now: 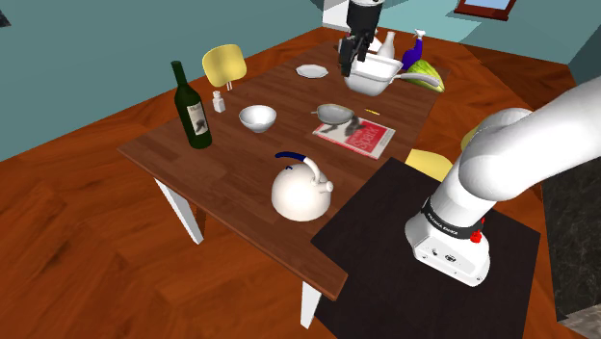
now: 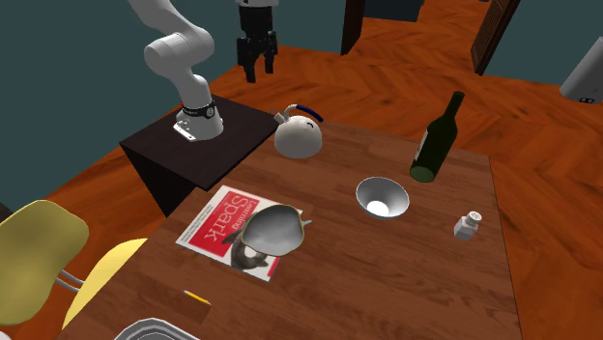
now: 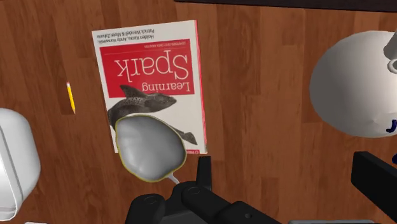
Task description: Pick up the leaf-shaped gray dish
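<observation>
The leaf-shaped gray dish (image 1: 335, 115) (image 2: 273, 230) (image 3: 149, 147) lies with its shallow bowl up, partly on a red and white book titled "Learning Spark" (image 1: 358, 136) (image 2: 218, 225) (image 3: 153, 70) and partly on the wooden table (image 2: 387, 280). My black gripper (image 1: 354, 53) (image 2: 258, 60) (image 3: 289, 184) hangs high above the table, open and holding nothing. In the wrist view the dish sits outside the fingers, beside one black finger (image 3: 203, 175), and nothing lies between them.
A white kettle (image 1: 301, 191) (image 2: 298, 135) (image 3: 356, 83) stands near the stand. A green wine bottle (image 1: 193, 108) (image 2: 437, 142), white bowl (image 1: 257, 118) (image 2: 382, 197), shaker (image 2: 467, 226), pencil (image 3: 70, 97) and white tub (image 1: 374, 74) (image 3: 13, 162) share the table. Yellow chairs (image 1: 223, 65) (image 2: 39, 256) flank it.
</observation>
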Controlling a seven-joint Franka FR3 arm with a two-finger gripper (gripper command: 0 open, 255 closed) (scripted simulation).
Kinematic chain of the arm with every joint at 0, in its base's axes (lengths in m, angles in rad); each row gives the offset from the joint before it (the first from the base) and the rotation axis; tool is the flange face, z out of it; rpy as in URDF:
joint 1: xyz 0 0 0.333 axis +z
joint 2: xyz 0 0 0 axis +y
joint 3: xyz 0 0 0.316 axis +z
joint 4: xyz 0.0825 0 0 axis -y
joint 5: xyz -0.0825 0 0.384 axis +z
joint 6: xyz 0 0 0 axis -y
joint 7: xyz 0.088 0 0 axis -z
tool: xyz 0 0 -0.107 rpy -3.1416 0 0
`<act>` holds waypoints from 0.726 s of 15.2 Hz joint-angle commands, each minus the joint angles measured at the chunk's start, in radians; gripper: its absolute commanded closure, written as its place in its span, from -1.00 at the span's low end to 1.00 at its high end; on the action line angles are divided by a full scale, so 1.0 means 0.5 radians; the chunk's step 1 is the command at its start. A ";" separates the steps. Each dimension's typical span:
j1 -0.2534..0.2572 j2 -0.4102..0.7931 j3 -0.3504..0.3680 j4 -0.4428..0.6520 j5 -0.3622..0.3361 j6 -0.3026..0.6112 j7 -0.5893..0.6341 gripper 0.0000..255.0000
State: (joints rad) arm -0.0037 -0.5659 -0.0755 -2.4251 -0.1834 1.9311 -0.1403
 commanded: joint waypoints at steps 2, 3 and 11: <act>-0.024 0.182 -0.017 -0.028 -0.060 0.207 0.014 -1.00; -0.033 0.244 -0.023 -0.031 -0.081 0.271 0.021 -1.00; -0.109 0.805 -0.066 0.049 -0.259 0.737 0.098 -1.00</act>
State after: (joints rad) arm -0.0551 -0.2041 -0.1083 -2.4130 -0.3017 2.2713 -0.1005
